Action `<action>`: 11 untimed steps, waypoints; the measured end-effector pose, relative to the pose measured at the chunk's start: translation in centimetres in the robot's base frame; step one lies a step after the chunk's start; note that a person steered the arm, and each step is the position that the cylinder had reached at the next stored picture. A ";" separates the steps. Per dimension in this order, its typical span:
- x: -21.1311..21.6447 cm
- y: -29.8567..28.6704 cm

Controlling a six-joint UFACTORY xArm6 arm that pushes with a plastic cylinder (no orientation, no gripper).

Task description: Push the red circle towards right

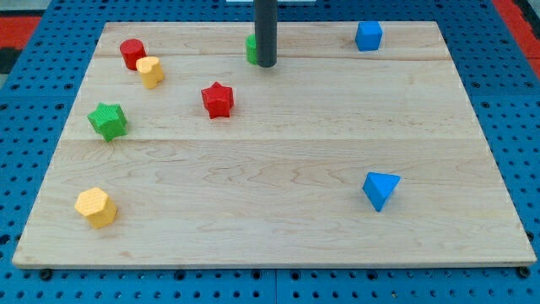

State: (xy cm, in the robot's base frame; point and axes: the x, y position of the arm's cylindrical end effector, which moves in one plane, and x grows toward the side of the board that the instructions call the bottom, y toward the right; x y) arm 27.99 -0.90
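Note:
The red circle (132,52) sits near the board's top left, touching a yellow block (151,72) just below and to its right. My tip (266,63) is at the top middle of the board, far to the right of the red circle. It stands right in front of a green block (251,49) that it mostly hides. A red star (218,100) lies between the tip and the red circle, lower down.
A green star (108,121) lies at the left. A yellow hexagon block (95,207) is at the bottom left. A blue cube (369,36) is at the top right. A blue triangle block (380,190) is at the lower right. The wooden board (278,228) rests on a blue pegboard.

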 end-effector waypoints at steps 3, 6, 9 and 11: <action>-0.4 -1.5; -6.4 -21.5; -0.4 -25.0; -0.5 -16.5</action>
